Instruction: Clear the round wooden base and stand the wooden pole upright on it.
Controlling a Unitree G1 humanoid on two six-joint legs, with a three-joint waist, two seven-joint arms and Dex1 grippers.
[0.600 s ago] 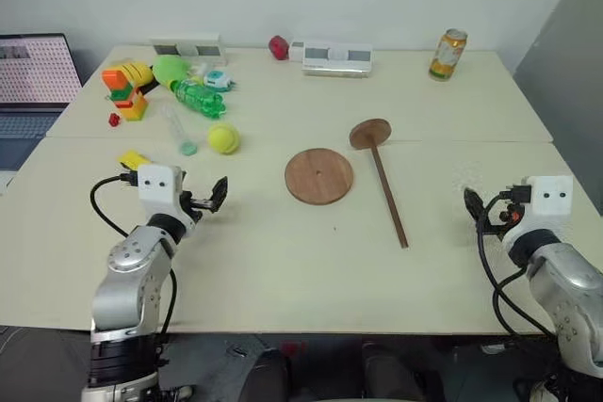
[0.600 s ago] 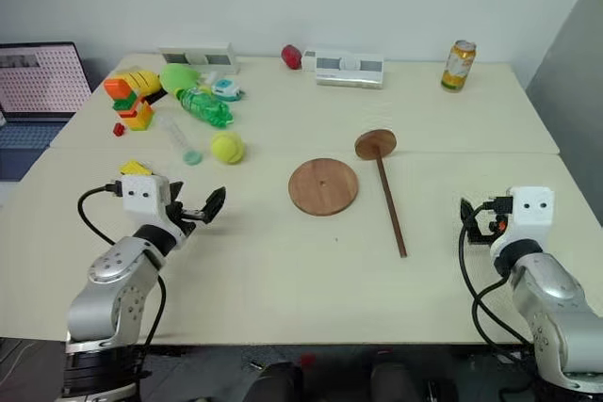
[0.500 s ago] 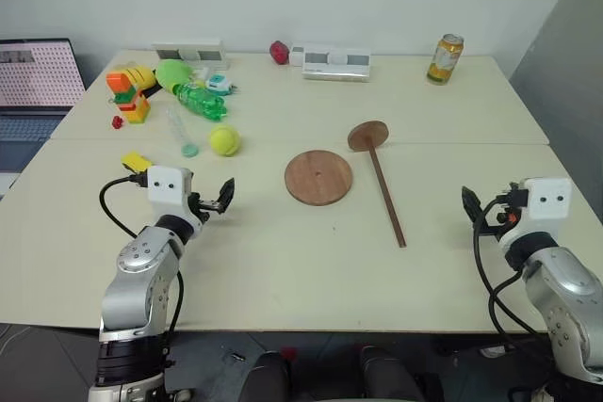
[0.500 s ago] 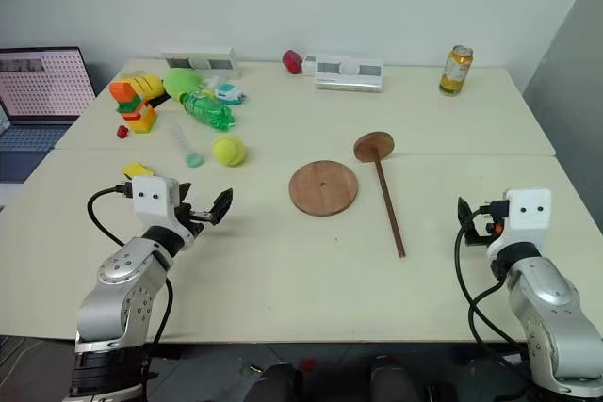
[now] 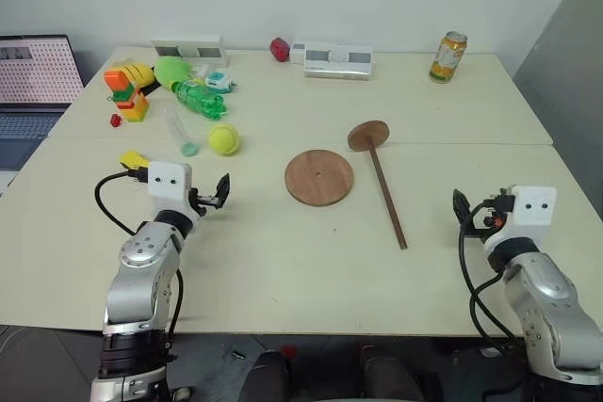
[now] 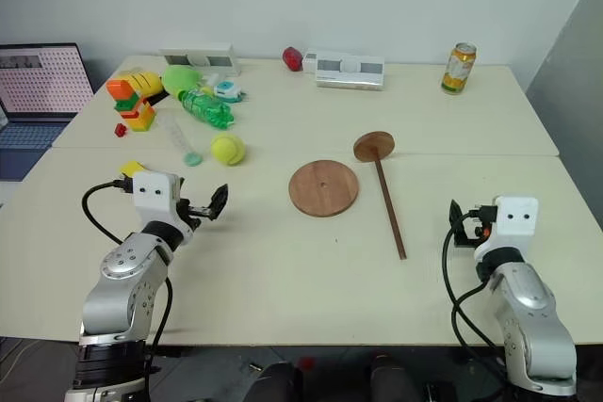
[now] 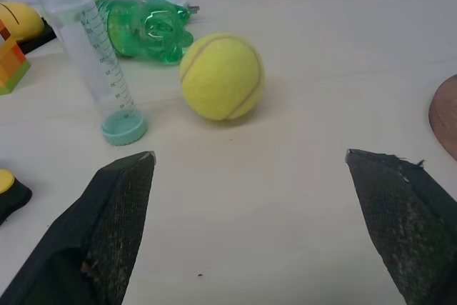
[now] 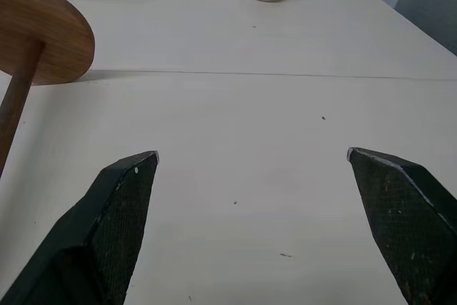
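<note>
Far left edge of the table (image 5: 283, 298) there's a laptop (image 5: 33, 77) sitting just off it. Back-left corner is the crowded bit: stacked colour blocks (image 5: 125, 91), a green plastic bottle (image 5: 198, 98), a clear tube with a green cap (image 5: 178, 129) and a tennis ball (image 5: 223, 139), all bunched close together. A small yellow block (image 5: 134, 159) lies nearer the front, right beside the left arm.

The left tool (image 5: 219, 193) hovers low over bare tabletop with its jaws spread wide, nothing in them. It points at the tennis ball, with open surface between.

Around the middle, the round wooden base (image 5: 319, 176) lies flat with nothing on top of it. Just to its right, not touching, the wooden pole (image 5: 387, 197) lies on its side, its small disc end toward the back and the thin end toward the front edge. Plenty of free table in front of both.

The right tool (image 5: 461, 206) is near the right front edge, jaws also spread and empty, well apart from the pole.

Along the back edge: a red thing (image 5: 279, 48), a white box (image 5: 337, 57) and a drinks can (image 5: 448, 56).
</note>
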